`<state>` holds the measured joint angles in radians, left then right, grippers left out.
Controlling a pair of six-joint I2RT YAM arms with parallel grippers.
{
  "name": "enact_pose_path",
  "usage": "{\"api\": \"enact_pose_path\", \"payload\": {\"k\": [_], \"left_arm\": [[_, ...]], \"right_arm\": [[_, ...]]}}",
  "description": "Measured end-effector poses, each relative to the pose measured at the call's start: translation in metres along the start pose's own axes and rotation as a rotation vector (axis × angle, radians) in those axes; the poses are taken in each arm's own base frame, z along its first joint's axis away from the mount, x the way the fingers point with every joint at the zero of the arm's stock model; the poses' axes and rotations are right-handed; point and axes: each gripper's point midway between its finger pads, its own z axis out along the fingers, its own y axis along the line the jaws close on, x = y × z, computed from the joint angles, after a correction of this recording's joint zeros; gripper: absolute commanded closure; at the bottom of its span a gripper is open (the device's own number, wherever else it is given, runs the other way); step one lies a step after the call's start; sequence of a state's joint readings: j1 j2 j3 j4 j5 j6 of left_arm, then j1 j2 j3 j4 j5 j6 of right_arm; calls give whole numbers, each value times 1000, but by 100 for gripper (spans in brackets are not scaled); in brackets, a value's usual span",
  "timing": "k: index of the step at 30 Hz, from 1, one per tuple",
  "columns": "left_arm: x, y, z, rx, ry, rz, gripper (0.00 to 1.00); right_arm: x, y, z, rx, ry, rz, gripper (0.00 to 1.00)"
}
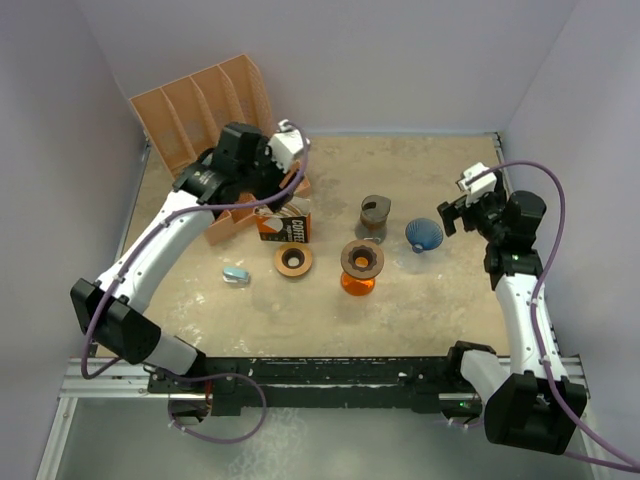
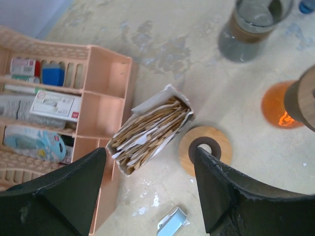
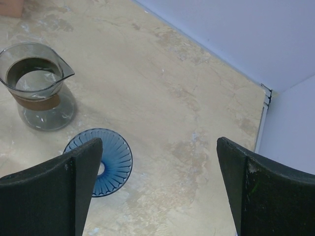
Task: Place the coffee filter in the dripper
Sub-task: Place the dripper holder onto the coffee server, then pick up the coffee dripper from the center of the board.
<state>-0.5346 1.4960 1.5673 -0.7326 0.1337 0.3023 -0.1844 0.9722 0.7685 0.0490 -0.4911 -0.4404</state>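
Nearest lay a small blue clip [image 1: 236, 274], then a wooden ring [image 1: 294, 260] and, to its right, an orange vessel [image 1: 361, 268] with a wooden collar. Farther back, the coffee filters [image 2: 147, 133] stood packed in their open box [image 2: 168, 93], directly below the left gripper [image 2: 147, 157], whose jaws were spread and empty. At the right, the right gripper [image 3: 158, 147] hung wide open above the blue dripper [image 3: 107, 161], with a glass carafe [image 3: 38, 88] just left of the dripper. An orange organizer [image 1: 205, 105] stood at the far left.

The filters [image 2: 147, 132] are matt brown paper, the dripper [image 3: 116, 160] glossy and ribbed.
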Motion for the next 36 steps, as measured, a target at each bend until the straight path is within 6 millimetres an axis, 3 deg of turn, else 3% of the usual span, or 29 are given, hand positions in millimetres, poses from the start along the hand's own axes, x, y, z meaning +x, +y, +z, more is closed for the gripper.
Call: {"api": "enact_pose_path", "payload": {"k": [7, 11, 16, 25, 36], "left_arm": [[28, 61, -19, -138, -51, -226, 26], [49, 79, -31, -202, -61, -289, 19], [61, 74, -45, -212, -87, -301, 14], [55, 75, -64, -218, -158, -291, 13], [55, 69, -56, -169, -154, -281, 13]], "right_arm": [[3, 5, 2, -31, 3, -17, 12], [21, 7, 12, -55, 53, -11, 24], [62, 10, 25, -85, 192, 15, 33], [108, 12, 54, -185, 374, 71, 49], [132, 25, 63, -274, 466, 131, 58]]}}
